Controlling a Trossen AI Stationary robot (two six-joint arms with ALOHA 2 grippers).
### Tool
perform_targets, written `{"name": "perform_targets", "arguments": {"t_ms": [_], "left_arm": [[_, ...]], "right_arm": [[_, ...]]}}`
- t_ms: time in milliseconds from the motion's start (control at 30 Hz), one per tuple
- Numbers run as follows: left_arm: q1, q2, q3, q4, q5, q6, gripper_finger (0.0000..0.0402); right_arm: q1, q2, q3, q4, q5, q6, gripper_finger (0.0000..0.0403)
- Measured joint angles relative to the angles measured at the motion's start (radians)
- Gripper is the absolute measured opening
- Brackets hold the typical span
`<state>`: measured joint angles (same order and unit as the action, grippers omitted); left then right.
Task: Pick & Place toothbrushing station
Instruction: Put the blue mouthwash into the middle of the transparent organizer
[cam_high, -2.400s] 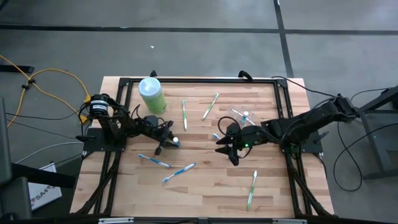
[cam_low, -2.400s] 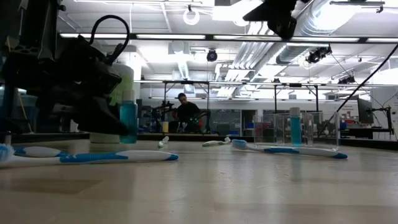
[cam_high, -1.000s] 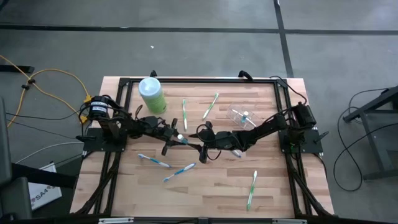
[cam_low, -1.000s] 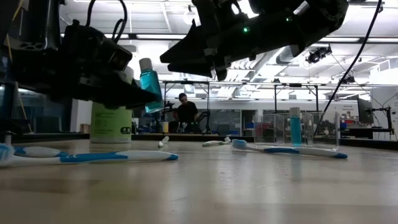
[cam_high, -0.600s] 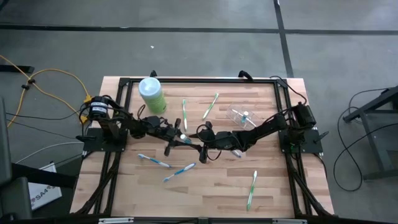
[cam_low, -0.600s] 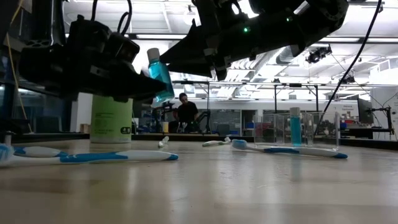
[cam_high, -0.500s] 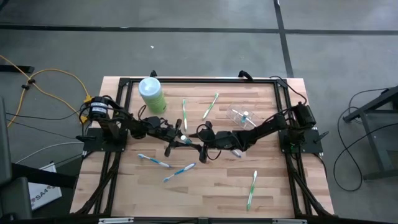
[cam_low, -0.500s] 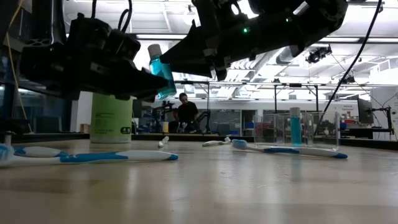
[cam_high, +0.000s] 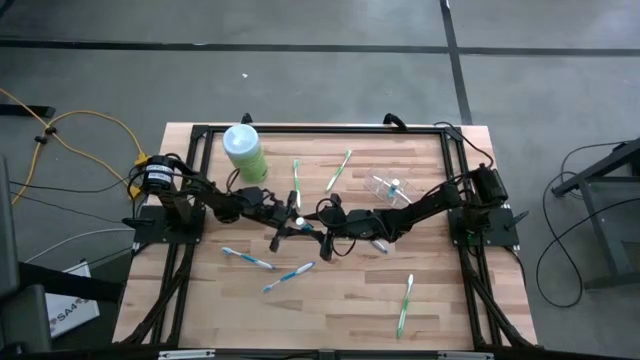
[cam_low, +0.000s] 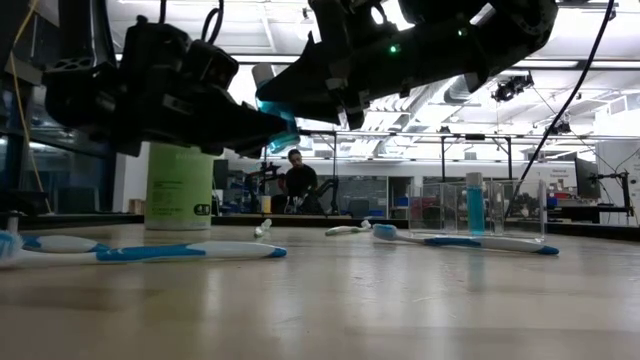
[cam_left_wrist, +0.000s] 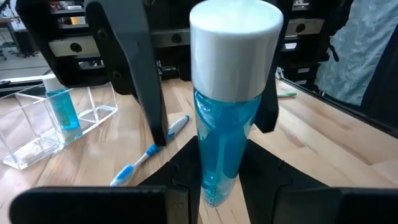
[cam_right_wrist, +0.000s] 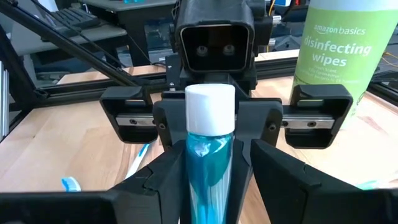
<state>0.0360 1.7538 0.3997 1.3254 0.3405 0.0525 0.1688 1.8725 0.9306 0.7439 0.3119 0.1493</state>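
The left gripper's (cam_high: 297, 226) fingers are pinching a small blue-liquid bottle with a white cap (cam_left_wrist: 231, 99), passing it mid-air between the right gripper's (cam_high: 318, 238) spread fingers; the clear plastic station (cam_high: 390, 190) is waiting, handover unfinished.

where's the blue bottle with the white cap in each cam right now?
High view: the blue bottle is mid-table, between the left gripper and the right gripper.
Low view: the bottle is raised in the air, mostly hidden between both arms.
Left wrist view: centre, clamped by the left fingers.
Right wrist view: bottom centre, cap pointing up, between the open right fingers.
Shared landmark: the green wipes canister.
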Motion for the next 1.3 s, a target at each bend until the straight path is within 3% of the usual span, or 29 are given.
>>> {"name": "perform_targets", "arguments": {"t_ms": [267,667,933,1300], "left_arm": [[0.0,0.0,0.006,-0.027,-0.002,0.003,0.0079],[0.0,0.0,0.006,-0.035,-0.022,0.003,0.0079],[0.0,0.0,0.006,-0.034,-0.023,-0.001,0.0082],[0.001,0.0,0.006,-0.027,-0.033,0.012,0.0125]], "right_arm": [[0.0,0.0,0.0,0.001,0.0,0.0,0.0164],[0.0,0.0,0.0,-0.007,-0.03,0.003,0.0082],[0.0,0.0,0.0,-0.009,-0.031,0.003,0.0082],[0.002,0.0,0.0,-0.015,-0.038,0.003,0.008]]}}
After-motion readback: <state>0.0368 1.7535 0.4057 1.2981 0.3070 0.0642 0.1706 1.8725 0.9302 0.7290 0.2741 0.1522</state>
